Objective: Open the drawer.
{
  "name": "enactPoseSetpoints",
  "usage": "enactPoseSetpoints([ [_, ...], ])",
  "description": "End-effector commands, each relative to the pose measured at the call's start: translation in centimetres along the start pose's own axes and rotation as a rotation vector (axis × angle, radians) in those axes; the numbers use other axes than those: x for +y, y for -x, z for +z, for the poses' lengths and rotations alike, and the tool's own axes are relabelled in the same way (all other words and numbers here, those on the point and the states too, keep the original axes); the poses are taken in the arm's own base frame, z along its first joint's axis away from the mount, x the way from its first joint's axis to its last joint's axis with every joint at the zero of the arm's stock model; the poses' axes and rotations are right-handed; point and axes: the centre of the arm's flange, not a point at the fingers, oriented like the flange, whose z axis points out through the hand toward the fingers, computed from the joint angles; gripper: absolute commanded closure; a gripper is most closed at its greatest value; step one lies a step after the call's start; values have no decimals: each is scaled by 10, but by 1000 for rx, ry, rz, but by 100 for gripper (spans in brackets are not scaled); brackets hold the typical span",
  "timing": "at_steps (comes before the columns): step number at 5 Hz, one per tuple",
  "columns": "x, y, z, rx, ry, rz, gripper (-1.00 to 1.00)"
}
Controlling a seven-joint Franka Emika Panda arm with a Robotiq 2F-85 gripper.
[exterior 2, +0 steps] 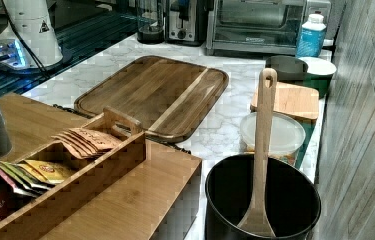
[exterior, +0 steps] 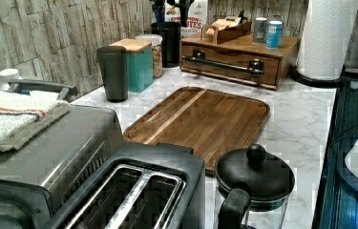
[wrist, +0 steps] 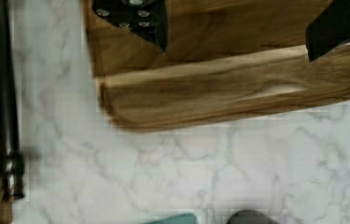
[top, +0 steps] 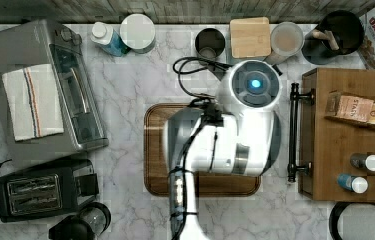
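Gripper (wrist: 235,32): two black fingers (wrist: 147,21) spread wide apart, nothing between them, hanging above the wooden tray (wrist: 228,88) at the upper edge of the wrist frame. So open and empty.

Drawer (exterior: 231,67): upper centre-right of the left view, medium-brown front of a boxy wooden cabinet (exterior: 262,47), looks flush with the cabinet, i.e. closed. Black bar handle (exterior: 224,63) runs across the front on two posts. In the top view the cabinet (top: 350,135) sits at the right edge, handle (top: 293,132) running vertically along its left side, just beside the white arm (top: 225,145). No contact between the arm and the handle visible. The wrist view catches the handle (wrist: 4,98) as a dark bar down the left edge, marble counter (wrist: 186,163) between it and the tray.

Tray fills the centre of the top view, mostly under the arm.

On the cabinet top: a wooden tea-bag caddy (exterior 2: 75,170) and two small cans (exterior: 267,31).

Left of the top view: silver toaster oven (top: 40,90) with a folded striped towel (top: 32,102) on it, black toaster (top: 37,190) below it.

Lower right of the right view: black pot (exterior 2: 262,202) holding a wooden spoon (exterior 2: 261,150).
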Motion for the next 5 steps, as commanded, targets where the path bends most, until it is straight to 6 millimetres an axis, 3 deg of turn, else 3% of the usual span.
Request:
enactPoseSetpoints([
  [1, 166, -9, 24, 61, 66, 79, -100],
  [2, 185, -14, 34, 89, 65, 42, -100],
  [3, 191, -18, 37, 68, 77, -9, -100],
  [5, 189, -7, 61, 124, 17, -20, -100],
])
